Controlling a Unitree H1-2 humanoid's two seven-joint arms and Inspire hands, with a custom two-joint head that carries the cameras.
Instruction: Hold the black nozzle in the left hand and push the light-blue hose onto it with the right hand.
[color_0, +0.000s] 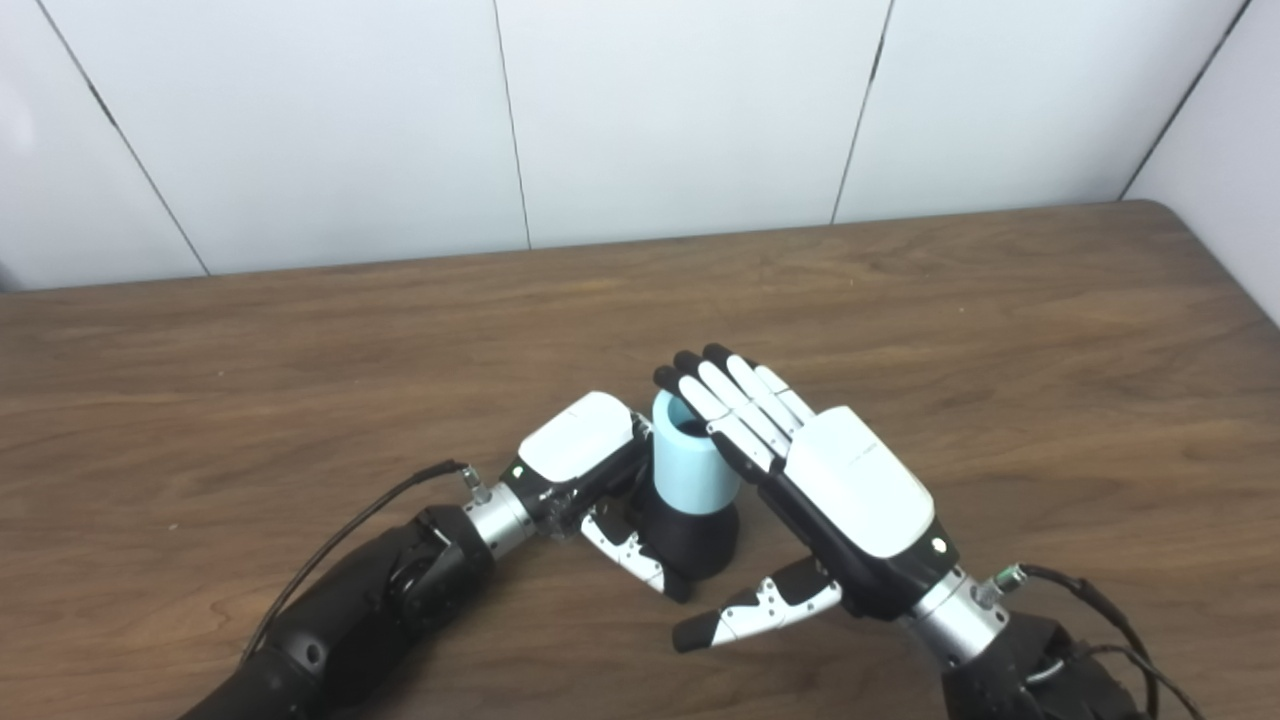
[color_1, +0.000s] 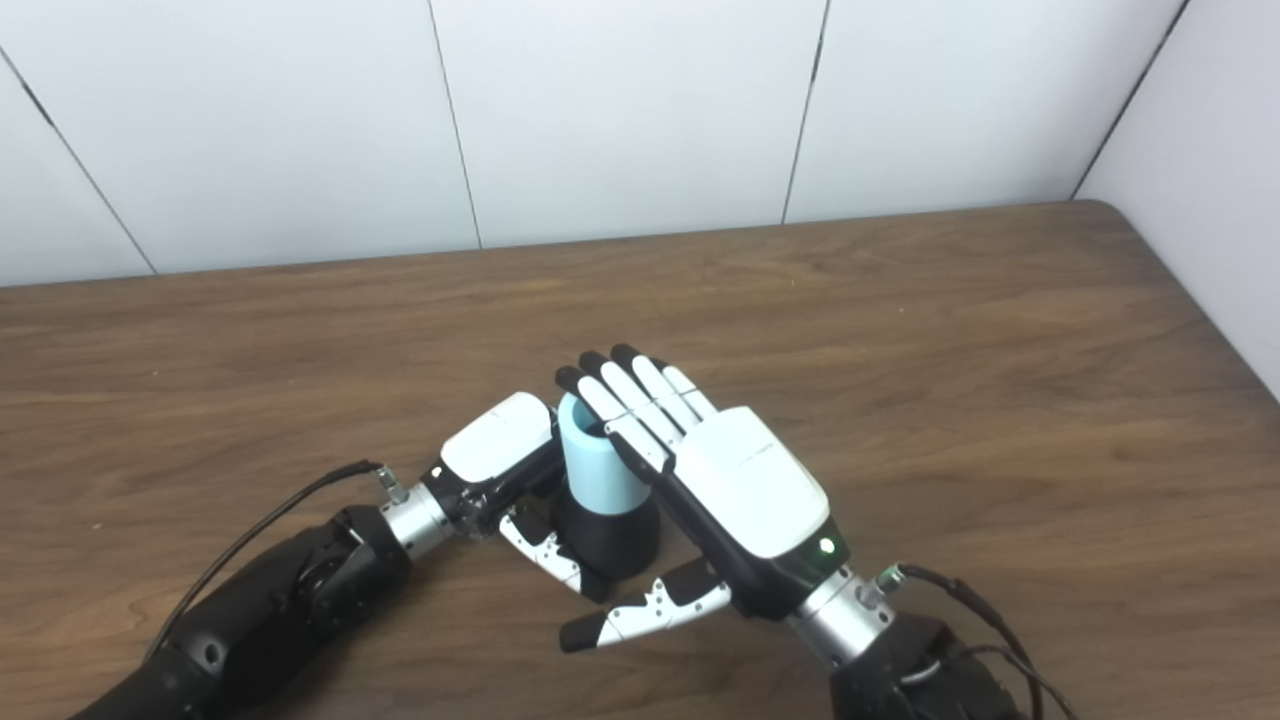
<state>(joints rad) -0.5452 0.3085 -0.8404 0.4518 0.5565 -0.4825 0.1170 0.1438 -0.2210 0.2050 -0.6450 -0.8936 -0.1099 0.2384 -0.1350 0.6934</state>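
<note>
On the wooden table (color_0: 1000, 330), the right hand (color_0: 840, 490) laid straight, close-set fingers (color_0: 735, 405) flat against the upright light-blue hose (color_0: 693, 462) seated on the black nozzle (color_0: 690, 540), which the left hand (color_0: 585, 470) gripped with fingers curled around it.

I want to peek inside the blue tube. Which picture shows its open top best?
The left eye view: the light-blue hose shows more of its dark opening beside the right hand. In the right eye view that hand's fingers cover more of the rim.
</note>
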